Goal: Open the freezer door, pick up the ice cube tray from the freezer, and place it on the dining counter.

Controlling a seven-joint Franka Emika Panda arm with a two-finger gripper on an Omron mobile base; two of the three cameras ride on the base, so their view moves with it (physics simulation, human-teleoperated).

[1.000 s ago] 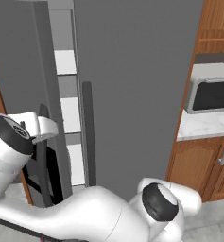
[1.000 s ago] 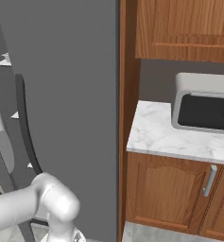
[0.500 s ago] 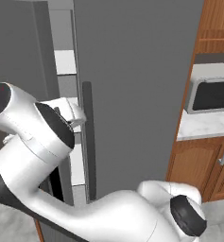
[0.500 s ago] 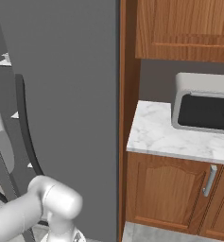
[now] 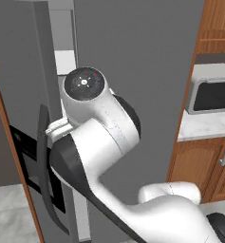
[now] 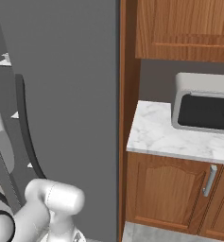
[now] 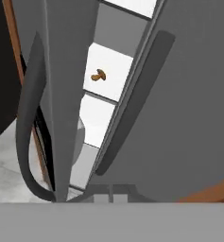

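Freezer door (image 5: 23,95): ajar, its dark curved handle (image 5: 43,161) hanging just left of the gap.
Freezer (image 7: 108,75): white shelves peek through that gap.
Brown food bit (image 7: 99,74): lying on a shelf inside the freezer.
Ice cube tray: can't spot it.
Jaws: pressed together, empty.
Arm (image 5: 99,142): bulking right in front of the freezer.
Microwave (image 6: 205,108): on the small marble bench (image 6: 156,132), right of the freezer.

The white arm (image 5: 104,142) rises from the lower right of the left base view, elbow bent, its wrist reaching left. The gripper's (image 7: 109,194) 2 fingers are closed together, holding nothing.
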